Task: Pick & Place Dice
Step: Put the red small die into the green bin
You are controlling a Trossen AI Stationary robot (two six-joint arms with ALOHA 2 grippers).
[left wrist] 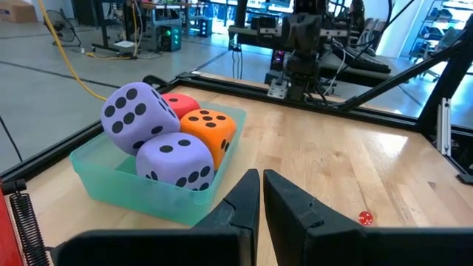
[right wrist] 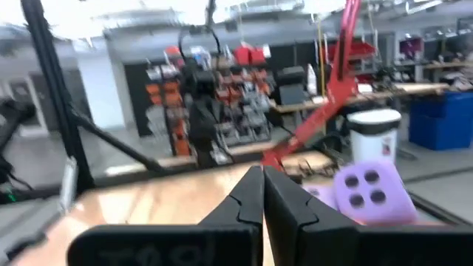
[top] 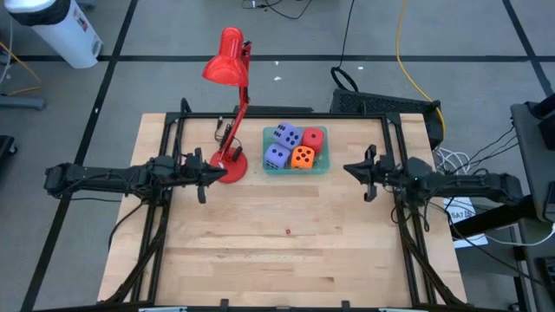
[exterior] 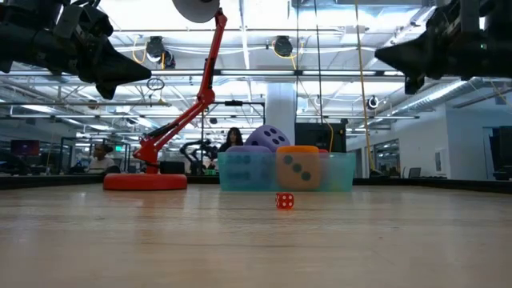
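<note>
Two purple-blue dice [top: 287, 135] [top: 277, 156], an orange die [top: 303, 157] and a red die [top: 314, 139] sit together in a teal tray [top: 323, 170] at the table's far middle. One purple die [left wrist: 131, 114] lies tilted, higher than the others. My left gripper [top: 221, 171] hovers shut to the left of the tray, above the table. My right gripper [top: 349, 168] hovers shut to the tray's right. Neither holds anything; both show high up in the low view [exterior: 136, 72] [exterior: 388, 54].
A red desk lamp stands with its base [top: 231, 165] right beside my left gripper, its head [top: 227, 61] beyond the far edge. A tiny red die [top: 288, 231] lies on the bare wood near the table's middle. Black frame rails [top: 165, 251] run along both sides.
</note>
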